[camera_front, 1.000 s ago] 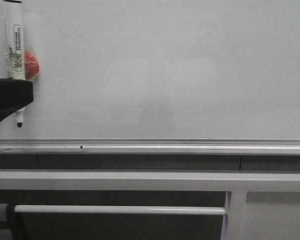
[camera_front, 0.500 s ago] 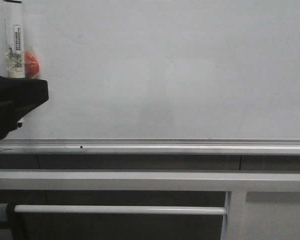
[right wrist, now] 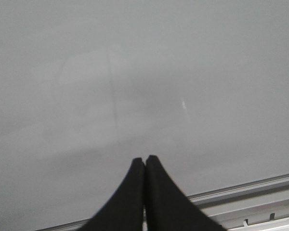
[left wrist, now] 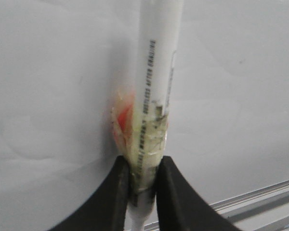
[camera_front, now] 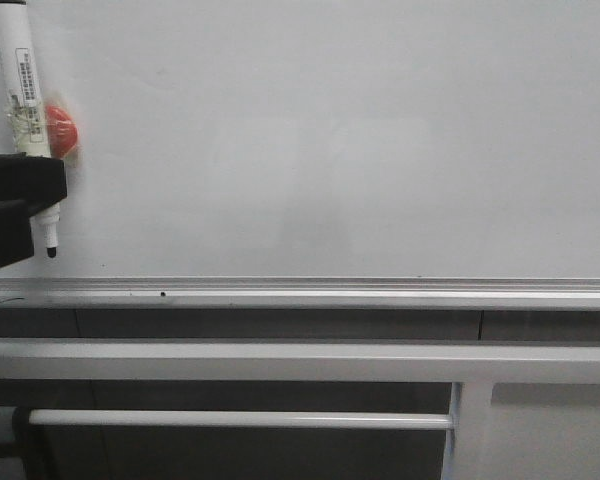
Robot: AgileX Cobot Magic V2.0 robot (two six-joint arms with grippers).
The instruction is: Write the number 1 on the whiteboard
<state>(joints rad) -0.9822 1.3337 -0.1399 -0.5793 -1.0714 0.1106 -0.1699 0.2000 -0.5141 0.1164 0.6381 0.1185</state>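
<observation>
At the far left of the front view the left gripper point(camera_front: 20, 205) shows as a black block at the frame's edge, and the left wrist view has its two fingers point(left wrist: 116, 192) pinched on the taped lower part of a white marker point(camera_front: 25, 100). The marker stands nearly upright with a slight slant, its black tip point(camera_front: 51, 250) pointing down and sitting low on the whiteboard point(camera_front: 330, 150), just above the silver ledge point(camera_front: 300, 293). A red blob point(camera_front: 62, 130) sits beside the marker's barrel just above the gripper; what it is cannot be told. Whether the tip touches the board cannot be told either. No black stroke shows on the board in any view, so the number 1 is not yet there; the step in hand looks like taking the pen off the board. The next move likely calls for pulling the marker away from the board; writing then calls for lifting it higher, pressing it lightly to the surface, then drawing one steady downward line while keeping contact even. To the right the board is blank, apart from faint smudges. The right gripper point(right wrist: 144, 161), seen only in its own wrist view, has its fingers pressed together on nothing, facing the board above the ledge.
</observation>
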